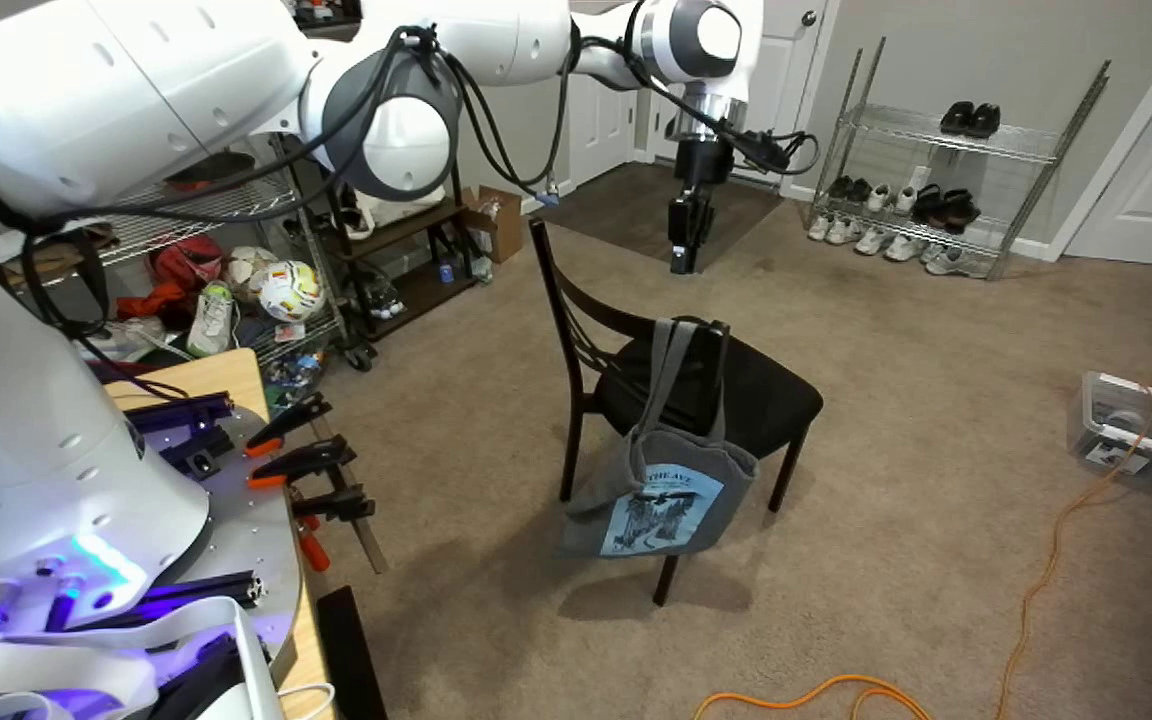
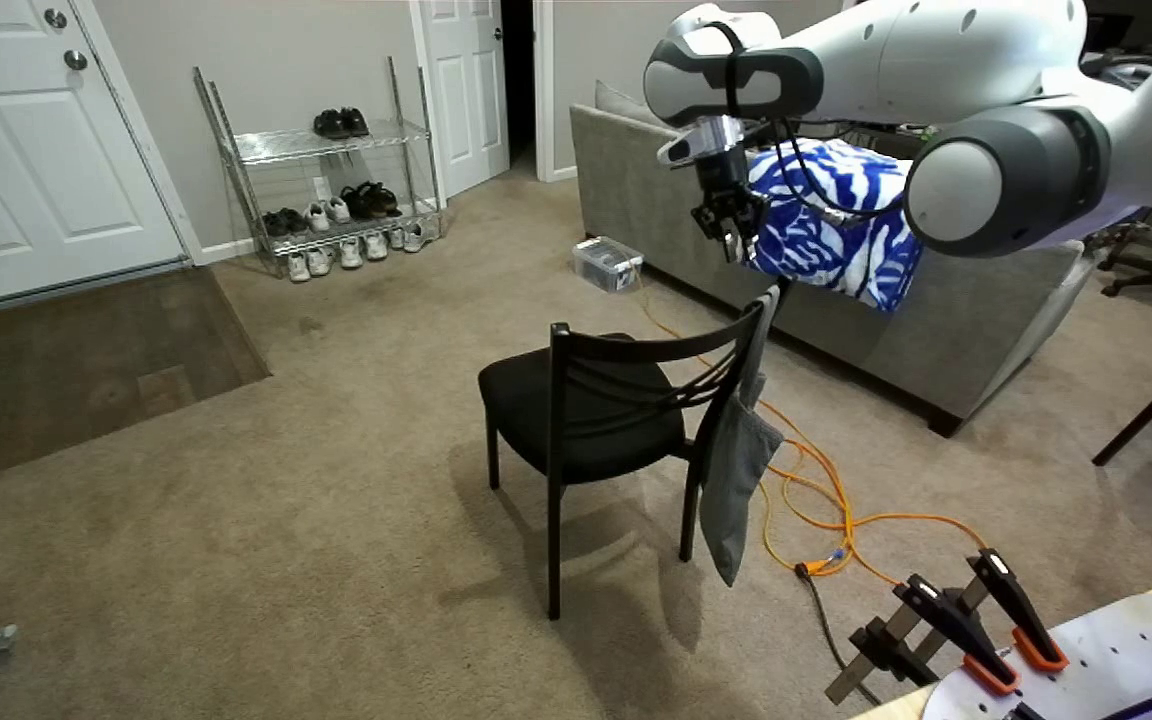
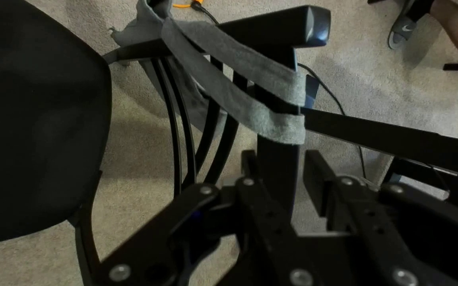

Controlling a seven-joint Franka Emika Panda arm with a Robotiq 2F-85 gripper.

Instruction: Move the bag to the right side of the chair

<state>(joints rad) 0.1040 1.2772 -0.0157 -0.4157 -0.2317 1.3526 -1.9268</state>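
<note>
The grey-blue bag hangs by its long handles over one end of the black chair's backrest, and it also shows in an exterior view. Its blue printed patch faces outward. The chair stands upright on the carpet; its seat also shows in an exterior view. In the wrist view the two handle straps loop over the top rail, beyond the fingertips. My gripper is open and empty, pointing down above the backrest, with the rail visible between its fingers. It is above the chair in both exterior views.
A wire rack with shoes, a clear plastic box, an orange cord and a grey sofa surround the chair. Clamps stick out from the robot's table. A person's foot shows in the wrist view.
</note>
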